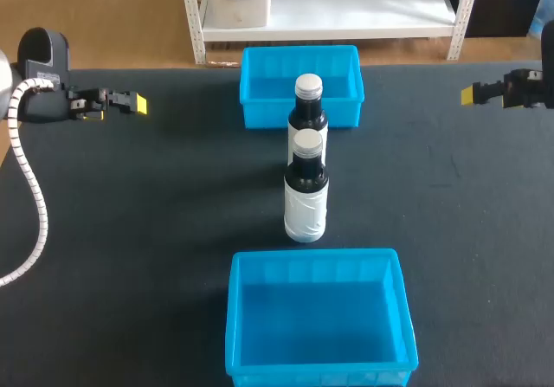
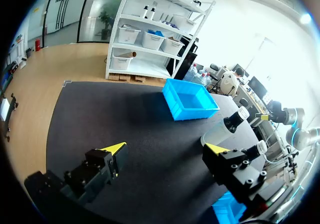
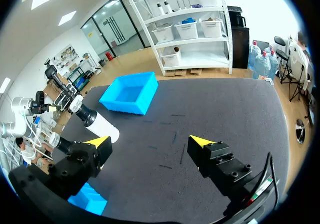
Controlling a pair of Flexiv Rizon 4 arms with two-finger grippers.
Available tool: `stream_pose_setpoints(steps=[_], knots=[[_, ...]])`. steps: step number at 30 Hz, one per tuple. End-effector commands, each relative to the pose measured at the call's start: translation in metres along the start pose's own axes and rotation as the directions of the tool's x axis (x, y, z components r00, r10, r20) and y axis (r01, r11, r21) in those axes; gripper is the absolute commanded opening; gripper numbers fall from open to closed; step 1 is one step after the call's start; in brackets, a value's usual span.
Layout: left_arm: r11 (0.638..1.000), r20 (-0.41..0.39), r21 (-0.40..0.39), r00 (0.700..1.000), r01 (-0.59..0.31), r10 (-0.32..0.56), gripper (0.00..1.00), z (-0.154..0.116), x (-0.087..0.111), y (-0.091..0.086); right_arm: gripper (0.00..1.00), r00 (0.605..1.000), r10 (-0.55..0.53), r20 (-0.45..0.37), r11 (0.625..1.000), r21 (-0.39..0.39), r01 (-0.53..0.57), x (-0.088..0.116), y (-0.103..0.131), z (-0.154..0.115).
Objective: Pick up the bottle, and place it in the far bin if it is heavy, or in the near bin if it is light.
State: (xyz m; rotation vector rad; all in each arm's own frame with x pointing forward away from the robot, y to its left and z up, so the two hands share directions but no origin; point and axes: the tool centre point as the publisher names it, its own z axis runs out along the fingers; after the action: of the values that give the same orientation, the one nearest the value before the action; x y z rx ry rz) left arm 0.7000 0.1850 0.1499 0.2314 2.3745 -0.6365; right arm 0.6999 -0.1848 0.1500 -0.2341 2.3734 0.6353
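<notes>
Two dark bottles with white caps and white labels stand upright in the middle of the table. The nearer bottle (image 1: pixel 306 192) (image 2: pixel 256 149) (image 3: pixel 63 144) partly hides the farther bottle (image 1: pixel 309 103) (image 2: pixel 226 126) (image 3: pixel 95 121), which stands by the far bin (image 1: pixel 260 88) (image 2: pixel 190 99) (image 3: pixel 129 92). The near bin (image 1: pixel 238 318) (image 2: pixel 226 209) (image 3: pixel 87 198) is at the front edge; both bins are blue and hold nothing. My left gripper (image 1: pixel 136 103) (image 2: pixel 165 149) hovers open at the far left. My right gripper (image 1: pixel 470 94) (image 3: pixel 150 141) hovers open at the far right. Neither touches a bottle.
The black table top (image 1: pixel 156 214) spreads wide on both sides of the bottles. A white ribbed cable (image 1: pixel 35 196) hangs from my left arm over the left edge.
</notes>
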Motion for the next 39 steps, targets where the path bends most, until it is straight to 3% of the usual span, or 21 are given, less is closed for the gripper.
stream_pose_setpoints(steps=[1,6,9,19,25,39], knots=[[1.0,0.0,0.0,1.0,0.0,0.0,1.0,0.0,0.0,0.0,1.0,0.999,-0.046,-0.018,0.995,-0.087,0.044,-0.002,-0.002,0.0],[1.0,0.0,0.0,1.0,0.0,0.0,1.0,0.0,0.0,0.0,1.0,0.991,-0.128,-0.024,0.956,-0.269,0.117,-0.005,-0.003,0.001],[1.0,0.0,0.0,1.0,0.0,0.0,1.0,0.0,0.0,0.0,1.0,0.982,-0.191,-0.005,0.909,-0.38,0.175,-0.007,-0.001,0.002],[1.0,0.0,0.0,1.0,0.0,0.0,1.0,0.0,0.0,0.0,1.0,0.924,-0.381,0.033,0.755,-0.566,0.332,-0.006,0.004,0.003],[1.0,0.0,0.0,1.0,0.0,0.0,1.0,0.0,0.0,0.0,1.0,0.888,-0.456,0.063,0.673,-0.628,0.39,-0.003,0.013,0.002],[1.0,0.0,0.0,1.0,0.0,0.0,1.0,0.0,0.0,0.0,1.0,0.881,-0.469,0.06,0.666,-0.631,0.397,-0.003,0.014,0.002]])
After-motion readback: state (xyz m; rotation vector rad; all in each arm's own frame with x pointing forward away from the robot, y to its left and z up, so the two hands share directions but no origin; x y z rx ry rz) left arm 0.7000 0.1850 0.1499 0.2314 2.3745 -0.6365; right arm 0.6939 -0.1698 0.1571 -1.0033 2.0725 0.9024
